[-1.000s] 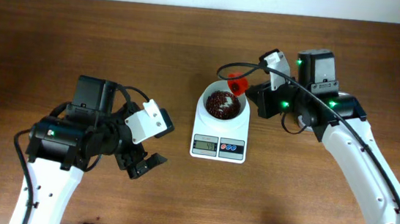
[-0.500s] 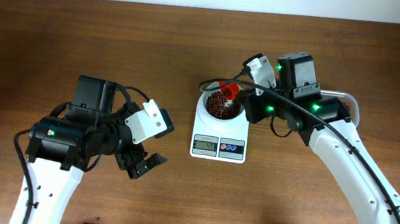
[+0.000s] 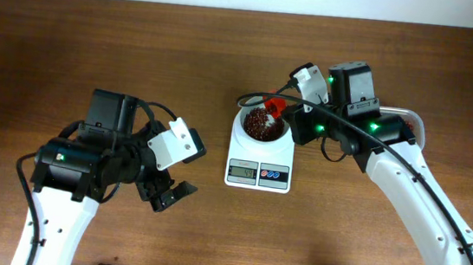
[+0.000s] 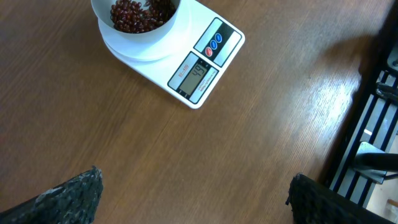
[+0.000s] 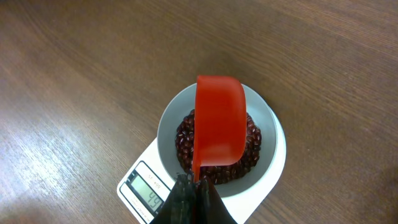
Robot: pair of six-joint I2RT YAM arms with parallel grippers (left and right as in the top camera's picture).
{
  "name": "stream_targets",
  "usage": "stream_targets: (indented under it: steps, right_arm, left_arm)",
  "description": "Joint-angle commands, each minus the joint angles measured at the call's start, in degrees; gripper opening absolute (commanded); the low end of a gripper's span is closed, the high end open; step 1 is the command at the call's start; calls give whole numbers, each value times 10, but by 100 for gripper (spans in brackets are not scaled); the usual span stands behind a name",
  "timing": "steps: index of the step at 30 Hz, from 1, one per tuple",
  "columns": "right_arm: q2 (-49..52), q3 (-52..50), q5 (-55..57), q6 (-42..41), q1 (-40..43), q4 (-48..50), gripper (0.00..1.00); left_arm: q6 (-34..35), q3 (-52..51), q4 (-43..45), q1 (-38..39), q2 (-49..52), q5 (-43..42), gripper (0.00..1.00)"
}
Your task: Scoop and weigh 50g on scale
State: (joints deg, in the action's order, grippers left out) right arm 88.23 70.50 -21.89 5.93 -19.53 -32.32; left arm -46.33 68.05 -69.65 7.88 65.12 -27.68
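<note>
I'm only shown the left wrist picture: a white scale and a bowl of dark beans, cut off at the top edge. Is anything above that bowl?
Observer: Yes, a red scoop hangs right over the bowl.
Operator: What holds it up?
Observer: The right gripper, shut on its handle.
Operator: And the arm carrying my camera?
Observer: Its left gripper is open and empty, off to the left of the scale.

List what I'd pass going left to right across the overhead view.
left gripper → scale → right arm. The bowl and red scoop lie over the scale, so they are left out.
</note>
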Motion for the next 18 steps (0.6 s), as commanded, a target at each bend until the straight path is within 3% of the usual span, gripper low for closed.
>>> stream_targets:
  steps: [1,18]
  right_arm:
    - [-4,9,-10,-5,0,2,4]
    - [-4,9,-21,-5,3,16,4]
  left_arm:
    - [-9,11,-1,-3,-5,-10,99]
    - [-9,11,-1,-3,-5,-10,99]
